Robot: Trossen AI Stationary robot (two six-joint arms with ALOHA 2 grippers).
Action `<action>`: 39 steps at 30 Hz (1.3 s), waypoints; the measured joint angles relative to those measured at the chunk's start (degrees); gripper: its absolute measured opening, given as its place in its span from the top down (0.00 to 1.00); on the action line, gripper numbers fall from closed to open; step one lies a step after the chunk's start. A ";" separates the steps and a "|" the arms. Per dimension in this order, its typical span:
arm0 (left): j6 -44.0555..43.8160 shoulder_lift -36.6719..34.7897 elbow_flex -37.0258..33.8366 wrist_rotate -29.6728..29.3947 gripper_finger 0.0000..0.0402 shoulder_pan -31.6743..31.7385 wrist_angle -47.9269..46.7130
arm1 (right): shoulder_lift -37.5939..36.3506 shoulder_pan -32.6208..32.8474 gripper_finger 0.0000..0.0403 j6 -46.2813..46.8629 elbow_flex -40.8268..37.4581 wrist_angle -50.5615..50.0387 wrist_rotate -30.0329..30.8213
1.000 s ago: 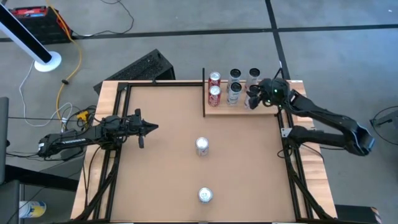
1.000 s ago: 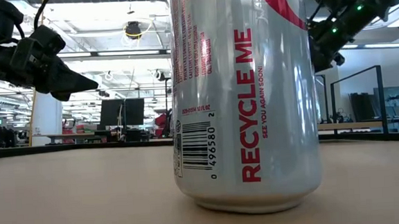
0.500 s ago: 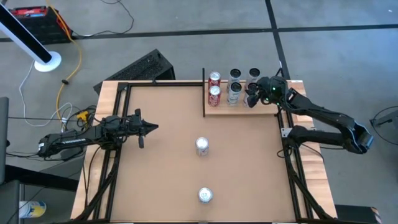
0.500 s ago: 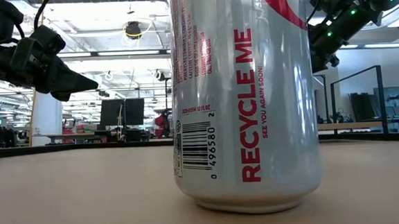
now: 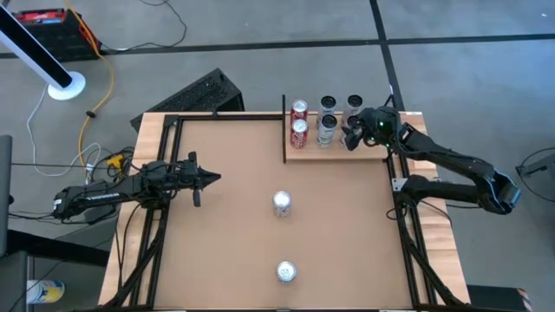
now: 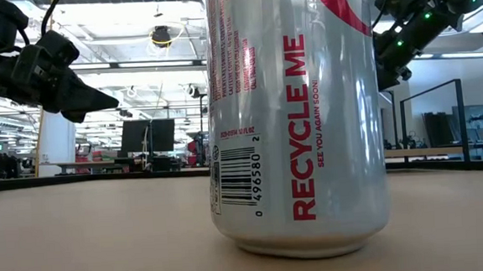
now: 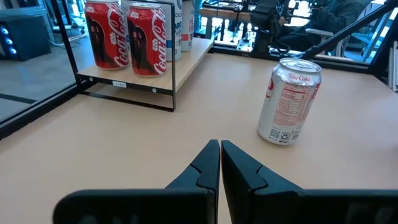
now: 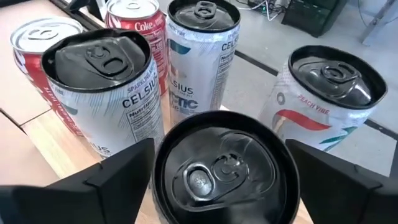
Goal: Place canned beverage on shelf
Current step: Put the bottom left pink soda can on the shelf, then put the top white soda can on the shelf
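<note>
Straddling black-topped can (image 8: 219, 163), right claw (image 5: 354, 137) hides its body.

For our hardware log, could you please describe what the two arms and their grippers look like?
Both arms are dark, slim and jointed. The left gripper has two black wedge-shaped fingers tapering to points. The right gripper is black too, with small green lights glowing on its wrist.

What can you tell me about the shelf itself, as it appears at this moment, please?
The shelf is a small rectangular board of pale wood grain at the table's far right corner, with a thin black upright bar along its left short edge. In the left wrist view it sits raised on a black frame. Two red cola cans and several silver cans stand upright on it. The right gripper is above its right part, one finger on each side of a black-topped can.
</note>
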 joint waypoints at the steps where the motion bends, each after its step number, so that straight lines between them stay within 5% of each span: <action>1: -0.02 -0.01 0.00 0.08 1.00 0.00 0.00 | -0.01 0.00 0.06 -0.13 0.04 0.02 0.00; 20: 0.68 0.00 0.00 0.27 1.00 0.01 0.00 | -0.13 5.09 0.07 -1.38 14.92 -8.81 0.15; 30: 2.14 0.01 0.00 0.31 1.00 -0.01 -0.02 | 3.48 32.38 0.07 4.61 16.59 -2.91 -0.07; 39: 1.42 -0.01 0.00 2.62 1.00 0.01 0.37 | 19.73 55.06 0.07 3.13 16.57 13.01 7.42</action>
